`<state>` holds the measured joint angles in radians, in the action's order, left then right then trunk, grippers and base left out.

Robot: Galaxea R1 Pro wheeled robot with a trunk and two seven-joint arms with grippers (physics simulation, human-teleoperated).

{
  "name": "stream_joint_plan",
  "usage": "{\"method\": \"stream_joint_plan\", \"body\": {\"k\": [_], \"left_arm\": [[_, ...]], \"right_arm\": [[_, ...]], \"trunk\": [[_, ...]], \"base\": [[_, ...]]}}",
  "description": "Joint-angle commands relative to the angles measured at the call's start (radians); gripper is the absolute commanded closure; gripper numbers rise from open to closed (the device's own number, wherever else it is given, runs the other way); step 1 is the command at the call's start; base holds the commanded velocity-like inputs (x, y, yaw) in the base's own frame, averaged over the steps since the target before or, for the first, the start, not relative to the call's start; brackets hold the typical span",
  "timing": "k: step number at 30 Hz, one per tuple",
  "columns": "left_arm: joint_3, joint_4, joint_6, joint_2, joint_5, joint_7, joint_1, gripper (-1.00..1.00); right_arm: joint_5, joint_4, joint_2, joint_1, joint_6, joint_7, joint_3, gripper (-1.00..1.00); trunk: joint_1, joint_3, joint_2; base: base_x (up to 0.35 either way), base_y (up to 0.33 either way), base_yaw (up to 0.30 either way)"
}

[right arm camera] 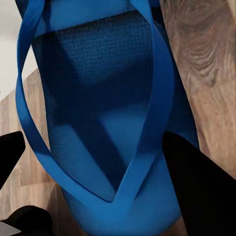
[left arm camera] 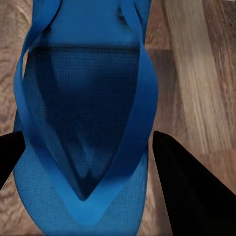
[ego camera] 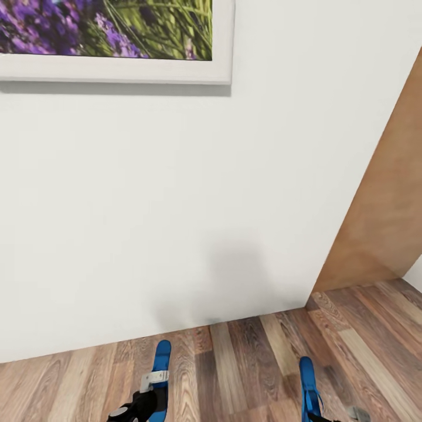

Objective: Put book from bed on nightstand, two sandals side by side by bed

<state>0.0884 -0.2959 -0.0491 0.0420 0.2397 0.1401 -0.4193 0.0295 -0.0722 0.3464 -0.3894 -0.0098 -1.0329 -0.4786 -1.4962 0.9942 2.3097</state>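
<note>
Head view shows a white wall (ego camera: pixel 176 205) close in front, with the lower edge of a framed flower picture (ego camera: pixel 111 35) on it, a brown wooden panel (ego camera: pixel 387 217) at the right, and a plank floor (ego camera: pixel 246 363) below. At the bottom edge both arms hold up one blue sandal each: the left sandal (ego camera: pixel 159 375) sticks forward out of the left claw (ego camera: pixel 146 401), and the right sandal (ego camera: pixel 309 390) sticks forward out of the right claw (ego camera: pixel 319 417).

In the left wrist view the left sandal (left arm camera: pixel 83 128) lies between the two dark fingers (left arm camera: pixel 187 191), its thong straps meeting in a V near the camera. The fingers press against the outer sides of the thong straps, so this claw is closed on the sandal. The right wrist view is much the same: the right sandal's straps sit between the fingers (right arm camera: pixel 196 187), which touch them, so this claw is also closed on its sandal.

I judge that the sandals are light and made of soft foam, so they can bend and slowly slide in a side grip. The sole looks finely textured, which should help against slipping. The straps are thin and loose, a poor place to hold; the edges of the sole, near the strap junction, seem better.
</note>
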Motion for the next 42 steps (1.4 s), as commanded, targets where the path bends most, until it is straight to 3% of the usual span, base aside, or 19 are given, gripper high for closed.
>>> {"method": "stream_joint_plan", "body": {"k": [1,42], "left_arm": [[0.008,0.002,-0.005,-0.001,0.010,0.000,-0.001,1.00],[0.008,0.002,-0.005,-0.001,0.010,0.000,-0.001,1.00]], "right_arm": [[0.003,0.000,0.000,0.000,-0.001,-0.003,-0.005,1.00],[0.003,0.001,0.000,0.000,-0.001,-0.003,-0.005,1.00]], "trunk": [[0.000,0.001,0.000],[0.000,0.001,0.000]], "base": [[0.000,0.000,0.293],[0.000,0.000,0.293]]}}
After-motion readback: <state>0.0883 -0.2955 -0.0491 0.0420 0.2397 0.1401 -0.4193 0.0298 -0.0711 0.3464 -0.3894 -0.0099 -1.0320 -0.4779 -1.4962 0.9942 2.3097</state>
